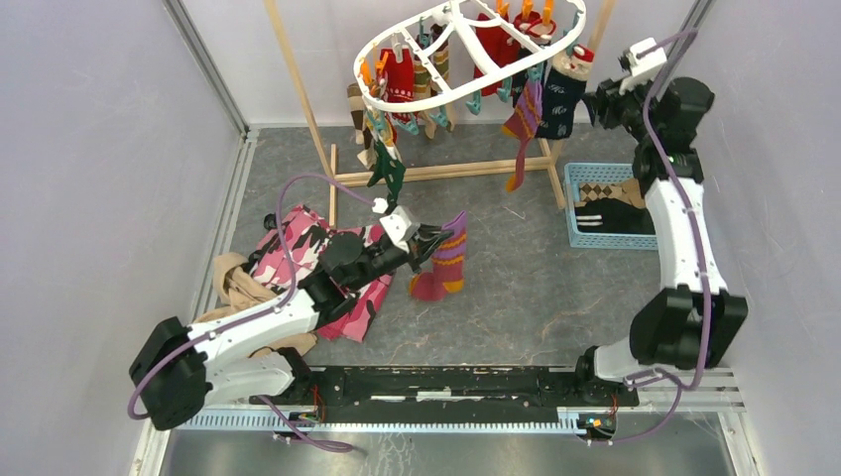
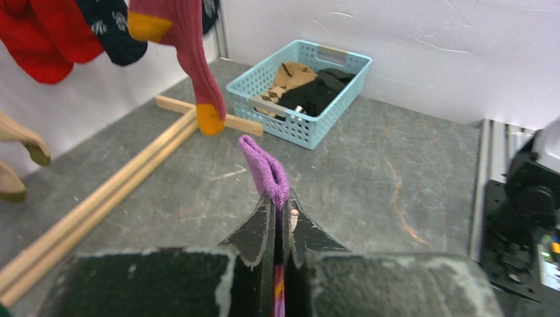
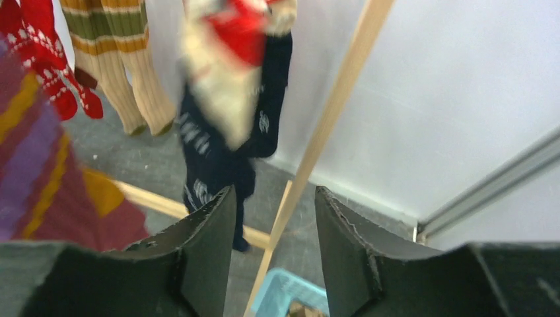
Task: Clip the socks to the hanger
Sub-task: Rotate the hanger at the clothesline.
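Cuff of the purple sock (image 1: 448, 263) sits clamped in our left claw (image 1: 433, 238), toe dangling. The hanger (image 1: 446, 97) lies higher and farther back, where our right claw (image 3: 274, 198) hovers, apart and empty.

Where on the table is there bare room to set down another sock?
The widest bare table lies between the striped sock in the left gripper and the blue basket, running toward the near edge. Crowded: the pink camouflage cloth and tan cloth at left, and the wooden rack base under the dangling socks.
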